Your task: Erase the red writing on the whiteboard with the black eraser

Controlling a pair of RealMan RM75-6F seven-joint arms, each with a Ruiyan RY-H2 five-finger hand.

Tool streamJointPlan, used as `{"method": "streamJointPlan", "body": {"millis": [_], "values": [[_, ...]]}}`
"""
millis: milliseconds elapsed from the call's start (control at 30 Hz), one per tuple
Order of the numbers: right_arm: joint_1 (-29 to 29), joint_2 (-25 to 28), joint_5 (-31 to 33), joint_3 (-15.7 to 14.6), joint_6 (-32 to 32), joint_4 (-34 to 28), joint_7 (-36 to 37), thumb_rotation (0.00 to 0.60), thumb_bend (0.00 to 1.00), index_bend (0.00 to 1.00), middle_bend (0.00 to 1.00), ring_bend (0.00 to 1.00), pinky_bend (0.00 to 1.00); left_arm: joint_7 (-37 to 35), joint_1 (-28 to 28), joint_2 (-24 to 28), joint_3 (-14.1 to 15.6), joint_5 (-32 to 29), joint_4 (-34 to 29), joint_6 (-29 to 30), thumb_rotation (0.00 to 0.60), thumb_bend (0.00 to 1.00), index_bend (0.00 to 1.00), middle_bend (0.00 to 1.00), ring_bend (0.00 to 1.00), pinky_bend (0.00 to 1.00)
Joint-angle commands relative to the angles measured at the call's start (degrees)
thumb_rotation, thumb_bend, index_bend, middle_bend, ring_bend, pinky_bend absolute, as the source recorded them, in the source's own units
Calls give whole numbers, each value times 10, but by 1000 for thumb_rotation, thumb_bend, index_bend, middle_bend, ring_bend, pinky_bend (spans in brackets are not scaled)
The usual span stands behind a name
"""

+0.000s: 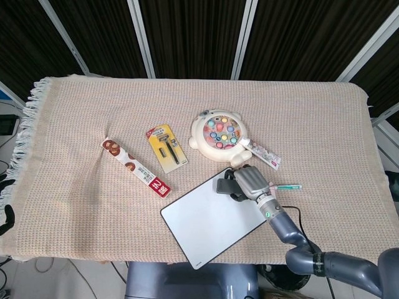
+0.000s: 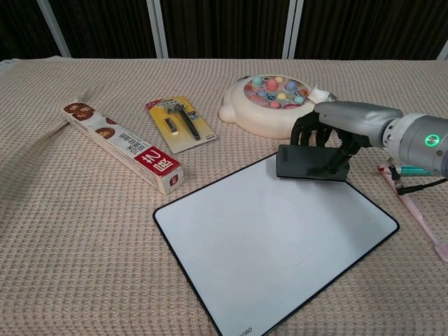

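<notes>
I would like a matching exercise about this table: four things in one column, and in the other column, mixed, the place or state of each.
Things:
1. black eraser
2. whiteboard
3. fishing toy
4. long red-and-white box

Places or states:
a. round, behind the whiteboard
b. held by the right hand
c. left of the whiteboard
d. white, no red writing visible

Pairs: 1-b, 2-d, 3-a, 4-c

- The right hand (image 2: 334, 133) has a smooth silver-grey back and black fingers (image 2: 306, 130).
- Its wrist is a pale grey cylinder with a glowing green light (image 2: 431, 141) set in it.
- A thin black cable (image 2: 420, 185) loops beneath the wrist.
- The right arm (image 1: 324, 261) is built of rounded blue-grey metallic segments.
</notes>
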Motion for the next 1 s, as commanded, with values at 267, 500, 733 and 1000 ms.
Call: {"method": "streamJointPlan", "body": {"millis": [267, 500, 733, 1000], "values": [[21, -25, 38, 7, -26, 49, -19, 600, 452, 509, 509, 482, 318, -2, -1, 1, -1, -1, 0, -1, 600, 634, 189, 83, 24, 62], [4, -17, 17, -21, -11, 22, -15, 600, 452, 510, 510, 483, 318, -1, 0, 1, -1, 0, 0, 0, 600, 634, 189, 83, 24, 62], [-24, 2, -9, -53, 15, -22, -13, 600, 451, 509, 510, 483, 318, 1, -1, 0, 0, -1, 0, -1, 600, 634, 190, 83, 24, 62], [-54, 31, -33, -88, 35, -62, -5, 600, 452, 511, 510, 483, 318, 2, 0, 0, 1, 2, -1, 0, 600, 634, 190, 83, 23, 62]]}}
